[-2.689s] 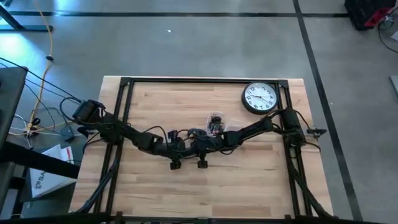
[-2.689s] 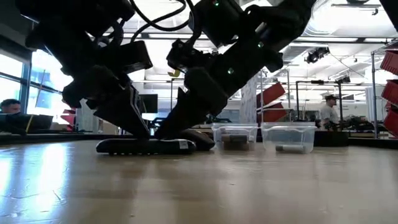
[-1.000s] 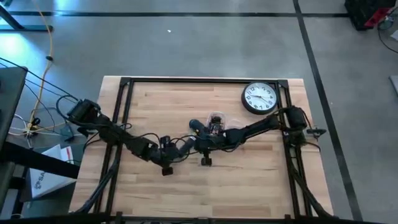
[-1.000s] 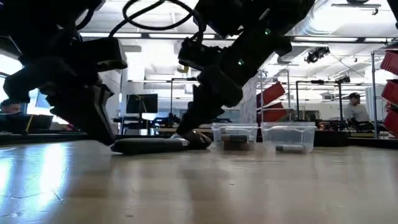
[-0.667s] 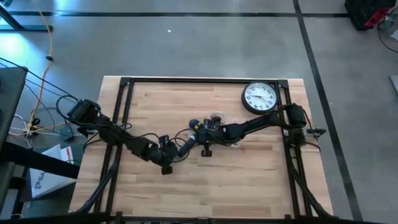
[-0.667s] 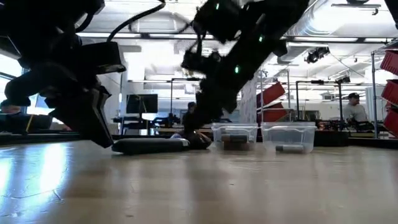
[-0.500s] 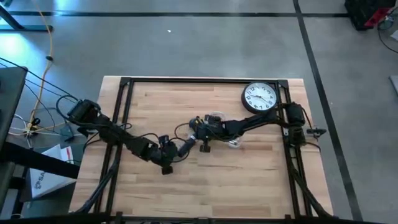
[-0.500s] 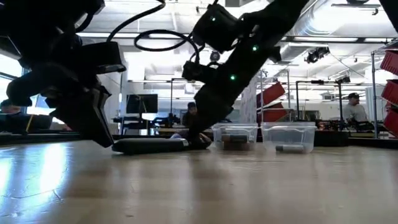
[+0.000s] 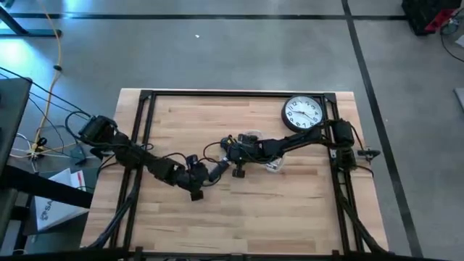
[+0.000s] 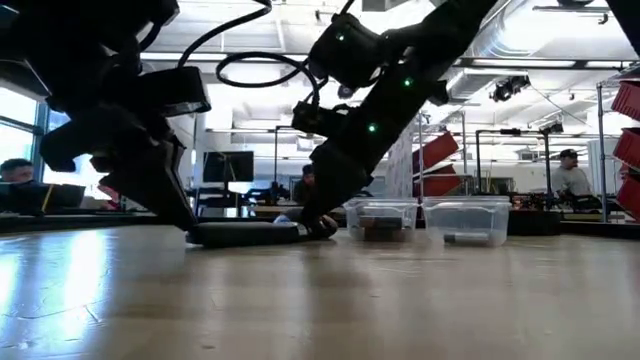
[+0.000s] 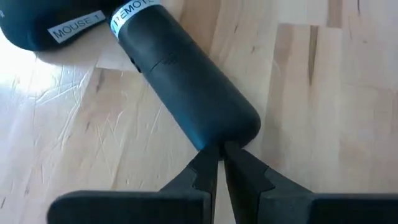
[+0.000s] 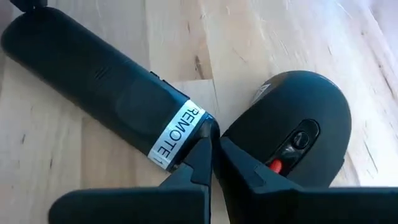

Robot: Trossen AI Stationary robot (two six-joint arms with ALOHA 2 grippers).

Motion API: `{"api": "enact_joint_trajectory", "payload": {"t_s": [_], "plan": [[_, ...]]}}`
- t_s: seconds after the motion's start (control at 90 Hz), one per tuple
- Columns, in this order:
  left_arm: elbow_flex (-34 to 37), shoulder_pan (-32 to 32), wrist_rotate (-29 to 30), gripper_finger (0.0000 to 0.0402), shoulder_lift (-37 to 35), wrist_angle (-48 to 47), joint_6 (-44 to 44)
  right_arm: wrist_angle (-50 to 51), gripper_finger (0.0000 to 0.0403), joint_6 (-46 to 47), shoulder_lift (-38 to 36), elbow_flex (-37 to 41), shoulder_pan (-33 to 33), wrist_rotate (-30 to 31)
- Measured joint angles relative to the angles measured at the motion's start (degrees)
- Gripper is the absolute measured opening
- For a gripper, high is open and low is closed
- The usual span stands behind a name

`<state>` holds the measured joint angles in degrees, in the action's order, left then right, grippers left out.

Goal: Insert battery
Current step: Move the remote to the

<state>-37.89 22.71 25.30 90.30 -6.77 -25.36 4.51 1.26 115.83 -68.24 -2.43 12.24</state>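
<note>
Def a robotics lab / workshop, not a home. Polished concrete floor w/ dark tape lines, butcher-block table on a black metal frame. Behind it: open ceiling w/ ducts & strip lights, red storage bins, other workbenches, monitors, ppl at stations in the bkgd. Yellow cable on the floor too.
</note>
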Motion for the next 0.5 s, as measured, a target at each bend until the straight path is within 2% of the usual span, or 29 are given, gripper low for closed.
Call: {"api": "enact_joint_trajectory", "payload": {"t_s": [0.344, 0.5], "plan": [[-3.33, -0.28, 0.45, 0.0013, -2.17, -0.46, 2.95, 0.49, 0.0000, -1.20, -2.85, 0.17, -2.31, 0.78], [-3.87, -1.01, 0.03, 0.0041, -3.14, -0.54, -0.10, 0.85, 0.0000, -1.60, -6.68, 0.15, -3.55, 0.99]]}}
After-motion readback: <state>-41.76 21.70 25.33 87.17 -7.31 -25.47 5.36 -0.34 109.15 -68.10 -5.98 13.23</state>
